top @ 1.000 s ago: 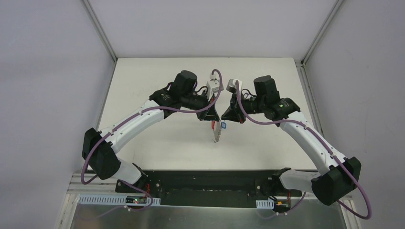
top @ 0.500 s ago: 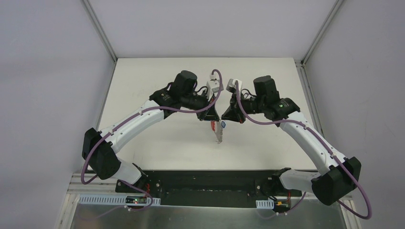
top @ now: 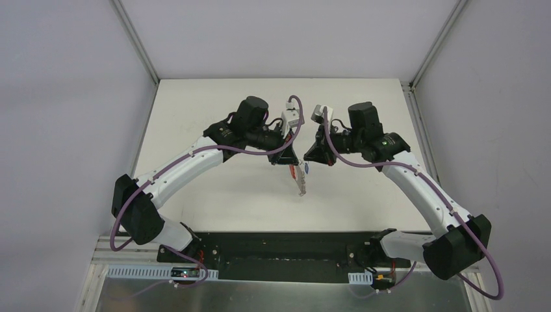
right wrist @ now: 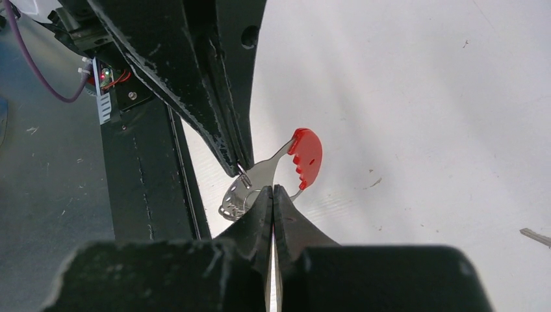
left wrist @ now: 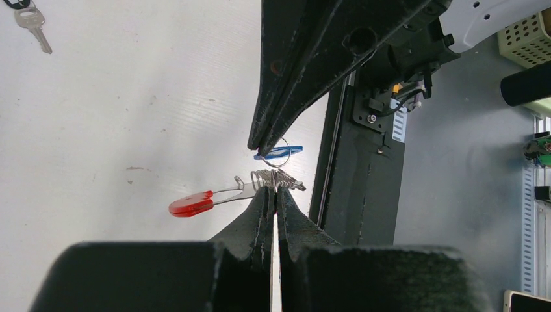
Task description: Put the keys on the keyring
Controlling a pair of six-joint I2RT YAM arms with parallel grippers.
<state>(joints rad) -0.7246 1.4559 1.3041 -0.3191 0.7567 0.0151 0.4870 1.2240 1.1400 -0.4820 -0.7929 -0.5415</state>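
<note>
The keyring hangs in the air between my two grippers, a red curved band (left wrist: 190, 204) joined to a bunch of silvery rings (left wrist: 281, 180). It also shows in the top view (top: 299, 182) and the right wrist view (right wrist: 305, 157). My left gripper (left wrist: 273, 190) is shut on the rings. My right gripper (right wrist: 273, 188) is shut on a thin silvery ring with a blue tag (left wrist: 281, 153), seen edge-on right above the rings, touching or nearly touching them. The silver key with the dark head (left wrist: 31, 23) lies on the white table, away from both grippers.
The black base rail (left wrist: 354, 162) runs along the table's near edge just behind the grippers. A beige slotted strip (left wrist: 526, 39) sits beyond it. The white table (top: 195, 117) has grey walls on three sides.
The dangling keyring has swung a little to the right. My right gripper has shifted slightly right. Both grippers stay shut.
</note>
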